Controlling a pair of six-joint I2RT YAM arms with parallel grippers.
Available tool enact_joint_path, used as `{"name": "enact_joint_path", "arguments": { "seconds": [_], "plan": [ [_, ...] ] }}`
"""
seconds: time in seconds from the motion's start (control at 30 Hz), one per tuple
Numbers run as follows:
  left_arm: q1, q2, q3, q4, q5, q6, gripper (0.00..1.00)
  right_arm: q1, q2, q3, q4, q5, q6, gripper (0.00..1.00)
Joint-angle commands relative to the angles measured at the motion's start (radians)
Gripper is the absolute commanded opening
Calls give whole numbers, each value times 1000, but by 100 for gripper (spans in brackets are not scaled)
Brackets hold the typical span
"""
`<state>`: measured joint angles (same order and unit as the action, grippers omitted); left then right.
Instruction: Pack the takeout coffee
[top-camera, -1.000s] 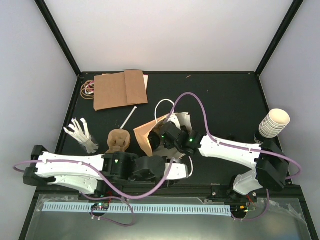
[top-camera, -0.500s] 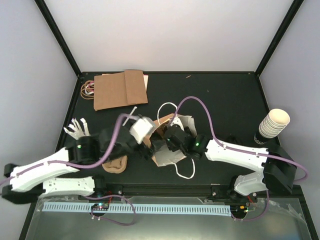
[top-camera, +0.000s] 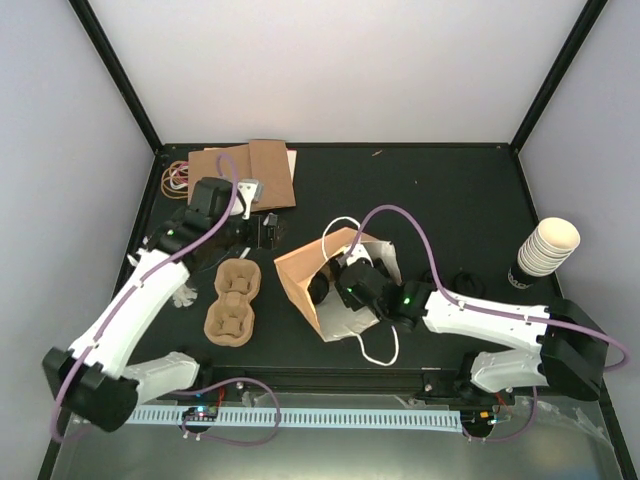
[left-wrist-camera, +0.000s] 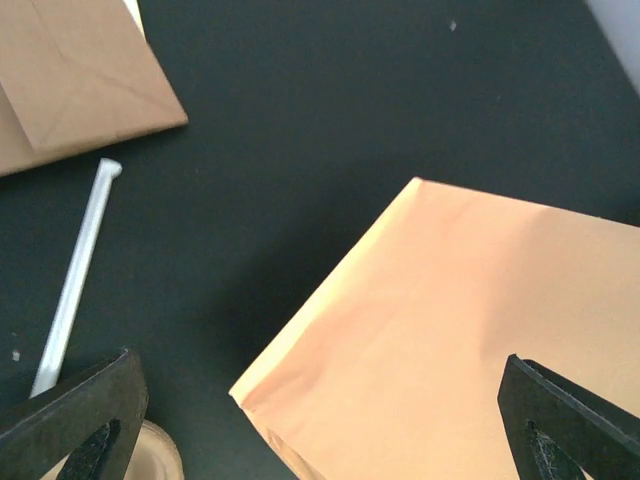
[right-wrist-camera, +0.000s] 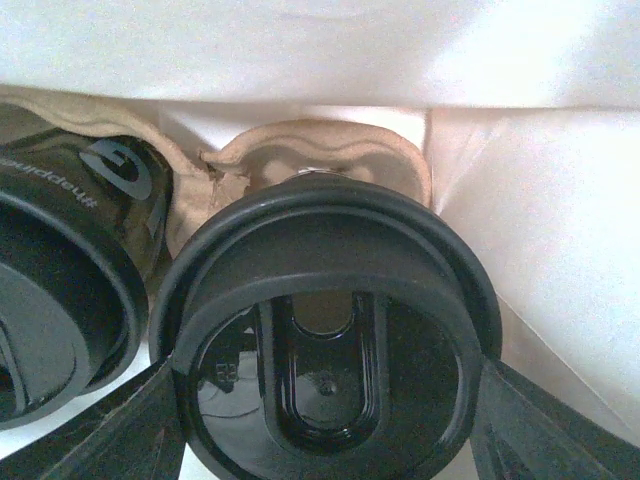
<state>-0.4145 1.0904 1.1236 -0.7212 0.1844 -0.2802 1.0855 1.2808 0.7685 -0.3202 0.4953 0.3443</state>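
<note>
The takeout coffee shows in the right wrist view. One dark cup with a round black lid (right-wrist-camera: 325, 300) sits in a pocket of a pulp tray (right-wrist-camera: 320, 150) inside the white-lined paper bag (right-wrist-camera: 540, 220). A second cup (right-wrist-camera: 60, 300) stands to its left. My right gripper (right-wrist-camera: 330, 420) reaches into the bag's mouth (top-camera: 325, 290), its fingers pressed on both sides of the lid. From above the bag (top-camera: 300, 272) stands upright at mid-table and a cup's black lid shows in its mouth. My left gripper (top-camera: 262, 232) hangs open and empty, high above the bag's corner (left-wrist-camera: 480, 330).
A brown two-pocket pulp tray (top-camera: 232, 302) lies left of the bag. Flat brown paper bags (top-camera: 245, 178) and rubber bands (top-camera: 178, 178) are at the back left. A white straw (left-wrist-camera: 75, 285) lies below them. Stacked cream cups (top-camera: 548, 248) stand at the right edge.
My left arm swung up from the table's front to the back left and its gripper opened wide. The loose pulp tray is now uncovered. My right gripper stayed in the bag.
</note>
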Motion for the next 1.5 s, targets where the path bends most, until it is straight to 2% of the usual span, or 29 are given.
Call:
{"name": "enact_joint_path", "arguments": {
  "seconds": [0.0,0.17,0.3,0.47,0.63,0.93,1.23,1.47],
  "plan": [
    [85,112,0,62,205,17,99,51,-1,-40,-18,76,-22,30],
    [106,319,112,-3,258,46,99,111,44,-63,19,192,-17,30],
    [107,477,180,-13,304,67,91,141,42,-87,72,244,-36,30],
    [107,589,220,12,379,70,82,150,19,-123,135,261,-84,30],
    [97,647,211,32,418,67,74,152,17,-157,201,252,-136,29],
    [94,737,191,67,453,74,72,200,-4,-208,303,173,-198,25],
    [92,821,190,90,498,84,67,220,-24,-218,307,167,-218,25],
    [57,845,169,97,538,76,49,248,29,-189,290,210,-229,25]
  ]
}}
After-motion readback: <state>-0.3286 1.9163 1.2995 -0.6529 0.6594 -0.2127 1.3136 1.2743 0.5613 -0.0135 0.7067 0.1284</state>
